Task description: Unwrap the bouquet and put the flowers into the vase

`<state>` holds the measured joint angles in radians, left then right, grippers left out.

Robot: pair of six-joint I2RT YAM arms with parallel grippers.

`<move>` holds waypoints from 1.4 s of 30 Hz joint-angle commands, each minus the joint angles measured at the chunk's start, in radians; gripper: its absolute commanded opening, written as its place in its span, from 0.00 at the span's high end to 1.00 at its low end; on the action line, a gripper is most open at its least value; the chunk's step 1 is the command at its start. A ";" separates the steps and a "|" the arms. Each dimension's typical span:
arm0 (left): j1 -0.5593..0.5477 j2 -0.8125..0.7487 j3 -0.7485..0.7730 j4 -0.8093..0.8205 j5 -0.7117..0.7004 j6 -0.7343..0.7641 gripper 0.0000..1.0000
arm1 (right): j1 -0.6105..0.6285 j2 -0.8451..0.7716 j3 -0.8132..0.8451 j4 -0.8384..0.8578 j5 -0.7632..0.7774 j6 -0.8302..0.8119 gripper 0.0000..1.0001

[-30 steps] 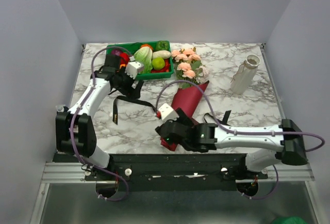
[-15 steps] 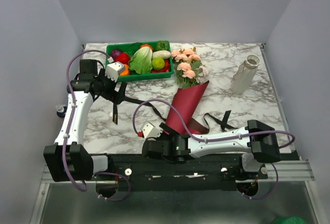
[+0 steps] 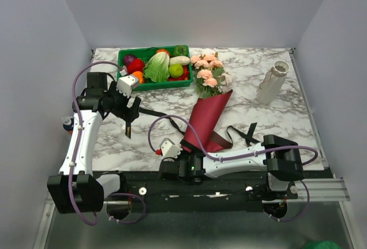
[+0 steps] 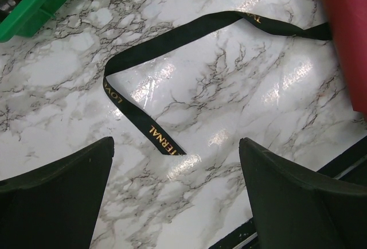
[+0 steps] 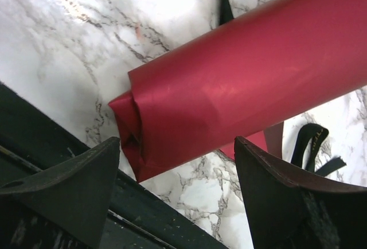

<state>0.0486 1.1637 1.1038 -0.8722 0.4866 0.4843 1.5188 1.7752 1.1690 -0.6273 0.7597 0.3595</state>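
The bouquet lies on the marble table, its dark red paper cone (image 3: 207,120) pointing toward the near edge and the peach-pink flowers (image 3: 207,74) at the far end. Its black ribbon (image 3: 163,115) trails loose to the left, the gold-lettered end (image 4: 163,143) flat on the marble. My left gripper (image 3: 131,109) hovers open over that ribbon end (image 4: 176,141), holding nothing. At the near edge, my right gripper (image 3: 181,156) stands open, with the cone's narrow tip (image 5: 172,128) just beyond its fingertips (image 5: 178,140) and untouched. The off-white vase (image 3: 272,82) stands upright at the far right.
A green tray (image 3: 150,84) of vegetables sits at the back left, its corner (image 4: 34,8) near my left gripper. More black ribbon (image 3: 243,133) lies right of the cone. The table's dark front rail (image 5: 69,163) runs right under my right gripper.
My right arm has pulled back left along the near edge, off the cone's lower end. My left arm has swung left, away from the tray. The ribbon now lies loose.
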 commanded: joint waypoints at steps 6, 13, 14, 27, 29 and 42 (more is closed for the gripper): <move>0.007 -0.007 -0.015 -0.024 0.033 0.019 0.01 | 0.009 0.030 0.023 -0.026 0.119 0.029 0.14; 0.007 -0.012 -0.028 -0.019 0.036 0.030 0.01 | 0.011 0.067 0.037 -0.023 0.093 0.036 0.14; 0.007 -0.010 -0.028 -0.016 0.038 0.030 0.01 | 0.011 0.072 0.055 -0.028 0.092 0.042 0.13; 0.007 -0.001 -0.004 -0.044 0.033 0.045 0.01 | 0.043 0.173 0.239 -0.216 0.122 0.197 0.12; 0.007 -0.001 0.001 -0.048 0.035 0.045 0.01 | 0.043 0.170 0.236 -0.232 0.145 0.213 0.12; 0.005 0.016 0.018 -0.071 0.032 0.042 0.01 | 0.035 0.205 0.236 -0.358 0.270 0.325 0.12</move>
<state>0.0505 1.1667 1.0843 -0.9215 0.4915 0.5198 1.5539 1.9690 1.4002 -0.9596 0.9604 0.6380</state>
